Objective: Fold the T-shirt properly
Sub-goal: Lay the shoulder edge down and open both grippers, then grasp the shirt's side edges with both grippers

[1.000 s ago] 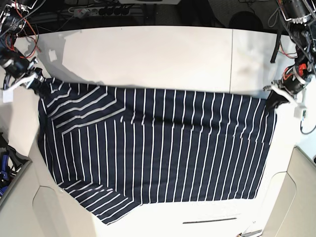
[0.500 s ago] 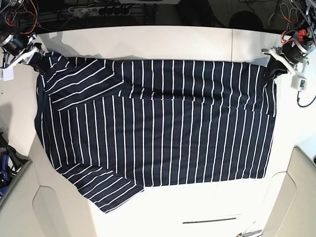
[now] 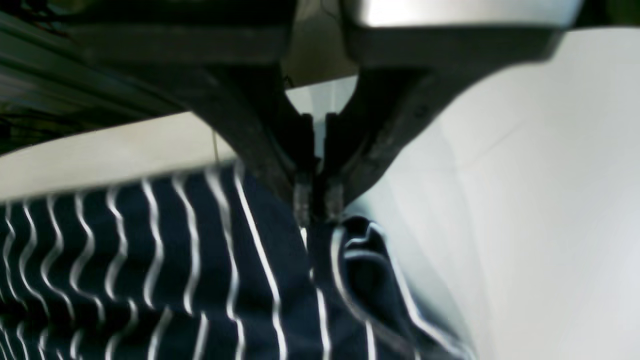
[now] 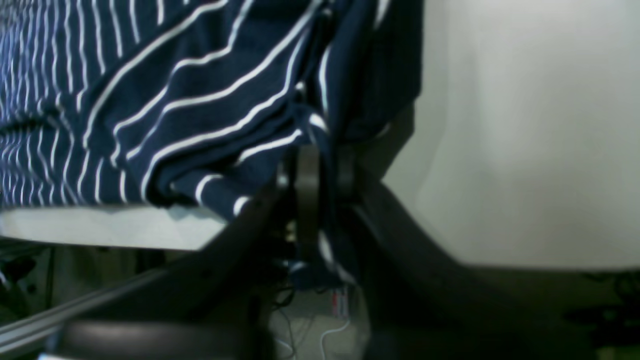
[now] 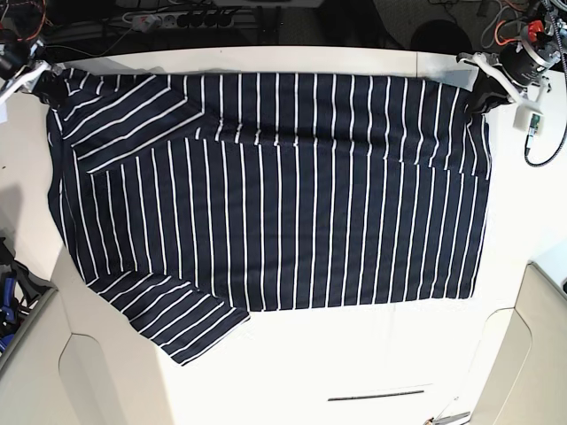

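Note:
The T-shirt (image 5: 275, 195), dark navy with thin white stripes, lies spread wide over the white table (image 5: 292, 372), one sleeve pointing to the near left. My left gripper (image 5: 478, 91) at the far right corner is shut on the T-shirt's corner; the left wrist view shows its fingertips (image 3: 316, 202) pinching the striped cloth (image 3: 175, 280). My right gripper (image 5: 46, 87) at the far left corner is shut on the opposite corner; in the right wrist view bunched cloth (image 4: 210, 105) passes between the closed fingers (image 4: 320, 170).
The shirt's far edge lies close to the table's back edge (image 5: 266, 53), with cables and a power strip (image 5: 177, 18) behind. A dark thin strip (image 5: 376, 395) lies near the front edge. Dark gear (image 5: 11, 292) stands at the left side.
Both grippers have moved toward the back of the table, dragging the T-shirt's held edge with them. The cloth now lies flatter and further back.

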Robot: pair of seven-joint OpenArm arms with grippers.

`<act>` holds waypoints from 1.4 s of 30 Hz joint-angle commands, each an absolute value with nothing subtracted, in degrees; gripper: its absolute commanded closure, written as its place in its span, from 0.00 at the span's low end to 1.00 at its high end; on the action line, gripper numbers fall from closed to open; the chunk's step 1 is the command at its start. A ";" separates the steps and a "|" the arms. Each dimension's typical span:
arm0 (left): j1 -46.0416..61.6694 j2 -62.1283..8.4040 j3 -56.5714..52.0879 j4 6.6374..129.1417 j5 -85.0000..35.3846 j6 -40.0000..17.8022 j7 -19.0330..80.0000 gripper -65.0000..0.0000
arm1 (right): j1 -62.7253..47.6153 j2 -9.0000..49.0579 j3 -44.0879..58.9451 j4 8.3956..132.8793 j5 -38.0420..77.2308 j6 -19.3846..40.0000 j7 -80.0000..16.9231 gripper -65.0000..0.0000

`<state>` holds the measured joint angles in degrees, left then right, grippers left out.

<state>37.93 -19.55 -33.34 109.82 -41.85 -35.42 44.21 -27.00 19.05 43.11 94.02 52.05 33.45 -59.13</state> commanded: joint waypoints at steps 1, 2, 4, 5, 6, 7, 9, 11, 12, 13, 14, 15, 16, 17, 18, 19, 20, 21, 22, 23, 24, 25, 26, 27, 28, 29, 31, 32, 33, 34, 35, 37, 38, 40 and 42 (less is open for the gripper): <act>38.28 -19.86 -33.80 111.07 -42.50 -35.83 43.97 1.00 | -27.24 20.18 44.29 94.98 52.93 33.87 -58.65 1.00; 38.30 -19.79 -33.78 111.07 -42.65 -35.83 44.25 1.00 | -27.33 20.18 44.75 94.98 52.99 33.87 -58.63 1.00; 38.28 -19.84 -33.78 111.07 -42.63 -35.81 44.18 1.00 | -27.33 20.18 45.08 94.98 52.97 33.85 -58.54 1.00; 38.26 -19.84 -33.78 111.07 -42.65 -35.81 44.18 1.00 | -27.33 20.16 45.08 94.98 52.97 33.85 -58.54 1.00; 38.26 -19.84 -33.78 111.07 -42.85 -35.81 44.18 1.00 | -27.33 20.14 45.08 94.98 52.97 33.85 -58.54 1.00; 38.26 -19.84 -33.78 111.07 -43.11 -35.81 44.23 1.00 | -27.31 20.14 45.08 94.98 52.97 33.85 -58.54 1.00; 38.26 -19.84 -33.78 111.07 -43.11 -35.79 44.42 0.86 | -27.27 20.14 45.08 94.98 52.99 33.85 -58.37 1.00; 38.26 -19.84 -33.78 111.04 -43.94 -35.77 44.82 0.68 | -27.29 20.16 45.08 94.98 52.97 33.82 -57.82 0.93; 38.28 -19.84 -33.78 111.04 -44.60 -35.79 44.93 0.62 | -27.29 20.16 45.10 94.98 52.97 33.80 -57.82 0.80; 38.28 -19.84 -33.78 111.04 -45.43 -35.79 44.91 0.61 | -27.27 20.16 45.12 94.98 52.97 33.80 -57.82 0.67; 38.26 -19.84 -33.89 111.07 -46.04 -35.79 44.88 0.61 | -27.27 20.16 45.23 94.98 52.99 33.76 -57.82 0.57; 38.26 -19.84 -34.24 111.07 -46.70 -35.79 44.86 0.61 | -27.29 20.16 45.54 94.98 53.01 33.71 -57.78 0.50; 38.26 -19.84 -34.92 111.07 -47.57 -35.79 44.84 0.61 | -27.27 20.16 46.11 94.98 53.06 33.71 -57.56 0.46; 38.26 -19.84 -35.94 111.07 -48.56 -35.81 44.86 0.61 | -27.03 20.16 46.94 94.98 53.36 33.69 -57.14 0.46; 38.26 -19.84 -37.23 111.07 -49.43 -35.83 44.86 0.61 | -26.65 20.14 48.05 94.98 53.95 33.69 -56.88 0.46; 38.24 -19.84 -38.72 111.07 -50.24 -35.83 44.86 0.61 | -26.15 20.16 49.39 95.00 54.48 33.69 -56.80 0.46; 38.22 -19.84 -40.34 111.07 -50.85 -35.86 44.86 0.61 | -25.39 20.16 50.92 94.98 54.81 33.69 -56.80 0.46; 38.11 -19.86 -42.00 111.07 -51.53 -36.42 44.88 0.61 | -24.58 20.25 52.51 94.98 55.05 33.69 -56.80 0.46; 38.02 -19.86 -43.59 111.07 -52.12 -37.23 45.04 0.61 | -23.70 20.53 53.82 94.98 55.20 33.71 -56.75 0.46; 37.82 -19.88 -45.01 111.07 -52.73 -38.00 45.23 0.61 | -22.90 21.12 54.68 94.98 55.29 33.69 -56.55 0.46; 37.45 -19.90 -46.26 111.07 -53.49 -38.46 45.32 0.61 | -22.09 21.80 55.11 94.98 55.24 33.69 -56.23 0.46; 36.93 -19.92 -47.20 111.07 -54.06 -38.44 45.34 0.61 | -21.12 22.46 55.22 94.98 55.05 33.67 -55.64 0.46; 36.21 -20.08 -47.83 111.07 -54.39 -38.44 45.34 0.61 | -19.99 23.14 55.20 94.96 54.85 33.67 -55.18 0.46; 35.53 -20.27 -48.10 111.07 -54.61 -38.44 45.34 0.61 | -18.68 23.75 55.07 94.94 54.81 33.67 -54.87 0.46; 34.96 -20.58 -48.12 111.07 -54.68 -38.41 45.50 0.59 | -17.39 24.29 54.98 94.91 54.41 33.65 -54.39 0.46; 34.35 -20.82 -48.03 111.07 -54.68 -38.44 45.50 0.56 | -16.03 24.73 54.85 94.89 53.89 33.63 -53.78 0.46; 33.23 -20.97 -47.90 111.04 -54.68 -38.41 45.50 0.49 | -13.19 25.43 54.43 94.61 52.66 33.61 -52.73 0.46; 32.51 -21.02 -47.90 111.04 -54.65 -38.44 45.47 0.48 | -11.62 25.74 53.93 94.24 52.23 33.61 -52.27 0.46; 31.77 -20.99 -47.90 111.04 -54.65 -38.41 45.47 0.47 | -9.91 25.96 53.19 93.78 51.72 33.61 -52.03 0.46; 30.94 -21.04 -47.90 111.02 -54.65 -38.44 45.47 0.47 | -8.10 26.15 52.12 93.17 51.05 33.61 -51.72 0.46; 30.04 -21.15 -47.90 110.98 -54.68 -38.41 45.45 0.47 | -6.44 26.35 50.68 92.42 50.09 33.45 -51.11 0.46; 27.97 -21.50 -47.48 110.54 -54.65 -38.37 45.21 0.47 | -2.83 26.81 46.89 90.19 47.62 33.17 -49.36 0.46; 26.98 -21.96 -46.94 110.08 -54.65 -38.26 45.21 0.47 | -0.89 26.89 45.01 88.66 46.26 33.17 -48.36 0.46; 24.88 -23.24 -45.23 108.60 -54.37 -37.91 45.21 0.47 | 3.16 26.96 41.06 84.82 43.44 33.17 -46.85 0.45; 22.55 -24.58 -42.92 106.39 -53.01 -37.91 45.15 0.47 | 7.31 26.94 37.28 79.99 40.91 33.17 -45.36 0.45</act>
<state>22.76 -23.57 -42.57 105.73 -52.05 -37.74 46.22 6.44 25.54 36.80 79.09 40.07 33.52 -46.87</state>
